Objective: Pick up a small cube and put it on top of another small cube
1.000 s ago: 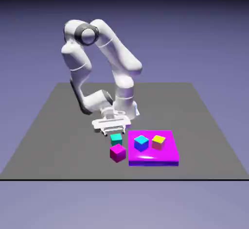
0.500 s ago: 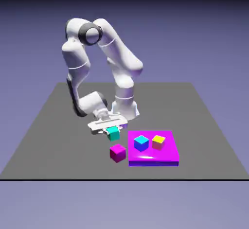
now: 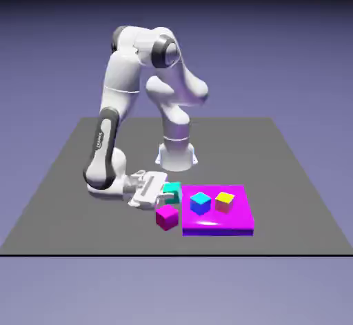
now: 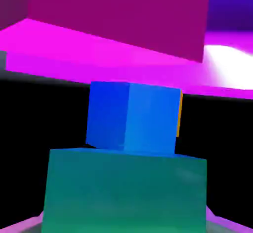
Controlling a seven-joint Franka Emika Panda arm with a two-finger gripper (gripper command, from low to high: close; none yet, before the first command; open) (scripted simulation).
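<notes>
In the exterior view my gripper [image 3: 169, 192] lies low and sideways, shut on the small teal cube [image 3: 172, 190]. The cube hangs just above and behind the magenta cube [image 3: 166, 217], right at the left edge of the magenta platform [image 3: 227, 223]. A blue cube with a cyan top [image 3: 200, 203] stands on that platform. In the hand view the teal cube [image 4: 123, 192] fills the bottom and hides my fingertips. The blue cube [image 4: 131, 116] shows straight beyond it.
A yellow cube [image 3: 224, 201] stands on the platform to the right of the blue one; in the hand view only an orange sliver [image 4: 180, 113] of it shows. Magenta surfaces [image 4: 113, 19] fill the top of the hand view. The robot's base [image 3: 177, 154] stands behind.
The gripper closed on the teal cube and raised it off the table. The arm then swung over, laying the hand sideways and shifting the cube slightly toward the platform.
</notes>
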